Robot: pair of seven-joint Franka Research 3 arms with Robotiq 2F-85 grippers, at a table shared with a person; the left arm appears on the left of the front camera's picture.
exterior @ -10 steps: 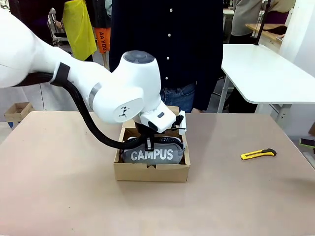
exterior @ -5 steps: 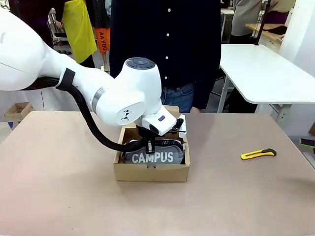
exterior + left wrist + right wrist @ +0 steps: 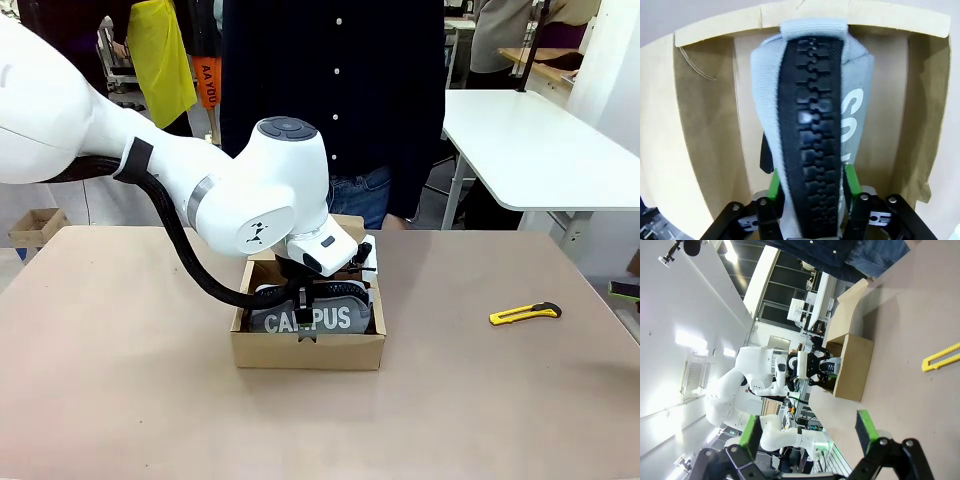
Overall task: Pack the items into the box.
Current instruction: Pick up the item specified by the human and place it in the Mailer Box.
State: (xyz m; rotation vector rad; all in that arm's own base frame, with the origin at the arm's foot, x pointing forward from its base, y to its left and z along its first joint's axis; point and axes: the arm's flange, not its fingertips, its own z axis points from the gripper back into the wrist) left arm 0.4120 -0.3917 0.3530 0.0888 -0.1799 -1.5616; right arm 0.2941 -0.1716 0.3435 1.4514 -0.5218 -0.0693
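Note:
The light grey pouch (image 3: 312,318) with white "CAMPUS" lettering lies on its edge in the brown cardboard box (image 3: 310,352) at the table's middle, zipper up. My left gripper (image 3: 305,300) reaches down into the box over the pouch. In the left wrist view its green fingers (image 3: 850,180) stand open on either side of the pouch (image 3: 810,115), close to the fabric, with the box's walls (image 3: 705,125) around it. My right gripper (image 3: 807,430) hangs open off to the side with nothing between its fingers, looking across at the box (image 3: 852,365).
A yellow utility knife (image 3: 525,314) lies on the table right of the box. A person in a dark shirt (image 3: 340,100) stands at the far edge behind the box. The box's flap (image 3: 850,305) stands up on its far side.
My left gripper's jaws have opened around the pouch, and the pouch has sunk a little lower into the box. The right arm has stayed still.

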